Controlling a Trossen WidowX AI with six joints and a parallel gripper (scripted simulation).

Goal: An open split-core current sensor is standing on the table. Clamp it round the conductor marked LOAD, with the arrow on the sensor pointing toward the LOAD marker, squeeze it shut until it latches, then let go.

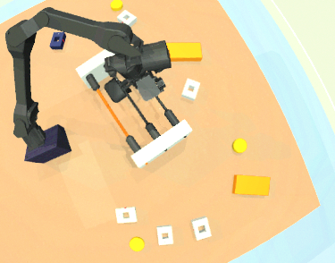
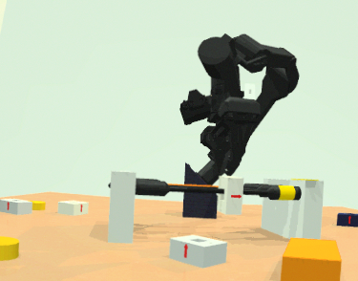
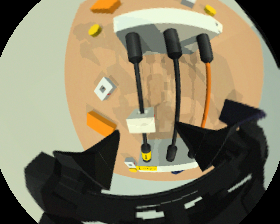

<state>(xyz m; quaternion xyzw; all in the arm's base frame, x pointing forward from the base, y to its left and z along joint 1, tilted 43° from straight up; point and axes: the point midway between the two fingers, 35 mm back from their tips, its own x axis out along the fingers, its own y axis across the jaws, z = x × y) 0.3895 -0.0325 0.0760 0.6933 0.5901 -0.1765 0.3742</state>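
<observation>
The white sensor [image 2: 231, 206] [image 3: 141, 123] sits around the black conductor [image 3: 139, 90] at the left of the wrist view, close to its yellow-banded end [image 2: 287, 192] [image 3: 146, 156]. It looks closed into one block; the latch itself cannot be made out. Its red arrow [image 2: 236, 196] points right in the exterior view, toward the yellow band. The lettering on the band is too small to read. My gripper [image 3: 148, 128] is open and empty, raised above the sensor, with one finger to each side of it in the wrist view. In the top view the arm hides the sensor.
Beside it run another black conductor [image 3: 176, 95] and an orange one [image 1: 113, 113] [image 3: 207, 90], between two white end blocks [image 1: 162, 144] [image 3: 166, 21]. Several white square rings, a dark blue ring [image 1: 58, 40], yellow discs and orange blocks [image 1: 252, 185] [image 2: 311, 263] lie around them.
</observation>
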